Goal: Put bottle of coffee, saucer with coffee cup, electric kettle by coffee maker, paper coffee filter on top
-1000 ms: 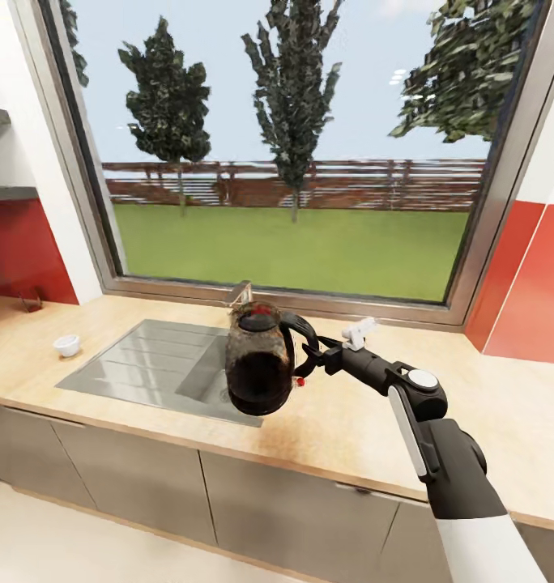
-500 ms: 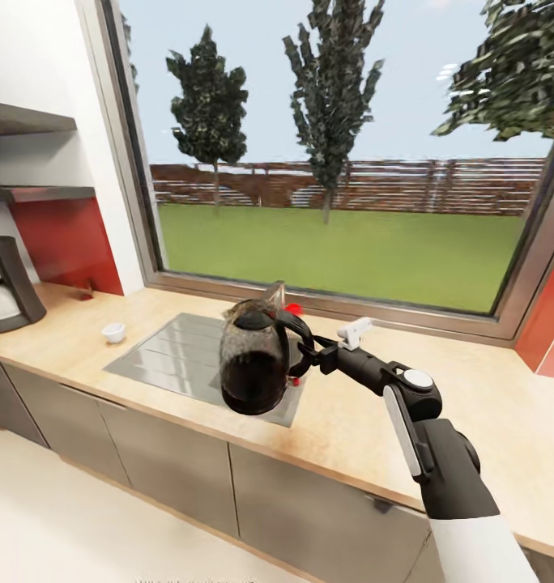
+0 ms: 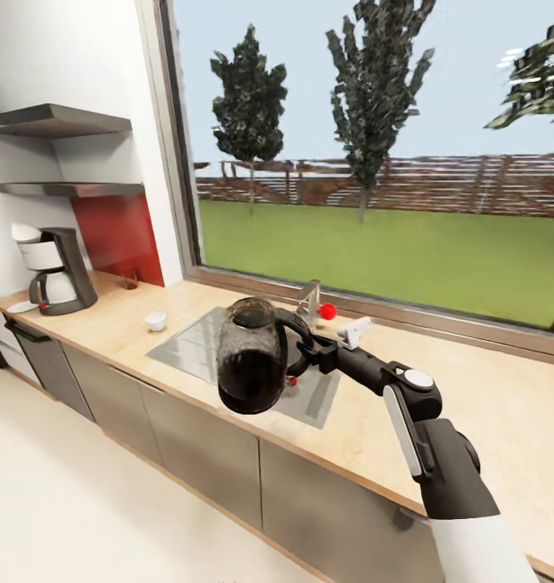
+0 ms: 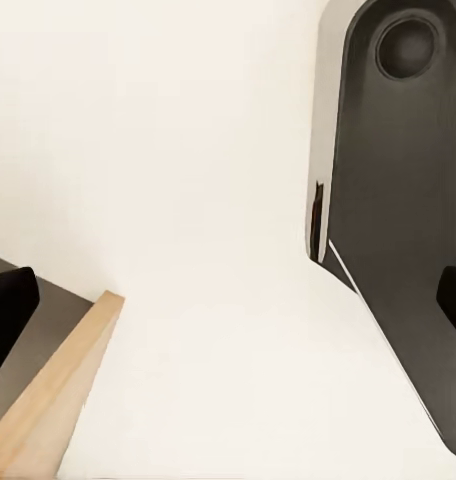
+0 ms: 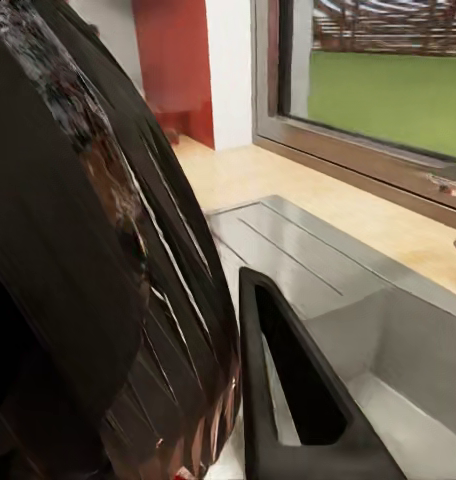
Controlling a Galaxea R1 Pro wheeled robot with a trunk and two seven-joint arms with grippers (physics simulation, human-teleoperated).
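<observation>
My right gripper [image 3: 309,353] is shut on the handle of the dark electric kettle [image 3: 251,366], holding it upright in the air over the sink's front edge. Up close in the right wrist view are the kettle's body [image 5: 78,250] and its handle [image 5: 288,400]. The black coffee maker [image 3: 60,273] stands at the countertop's far left end, with a white saucer [image 3: 21,307] beside it. A small white cup [image 3: 155,321] sits on the counter left of the sink. My left gripper [image 4: 228,300] hangs open over the floor with nothing between its fingers.
The steel sink [image 3: 194,343] with its faucet [image 3: 309,298] and a red knob [image 3: 327,311] lies under the window. Two wall shelves [image 3: 66,121] hang above the coffee maker. The wooden countertop [image 3: 487,405] runs off to the right, and pale floor [image 3: 83,502] lies before the cabinets.
The whole view has swung left, bringing the coffee maker, saucer and shelves into sight. The kettle stays in my right gripper, held the same way.
</observation>
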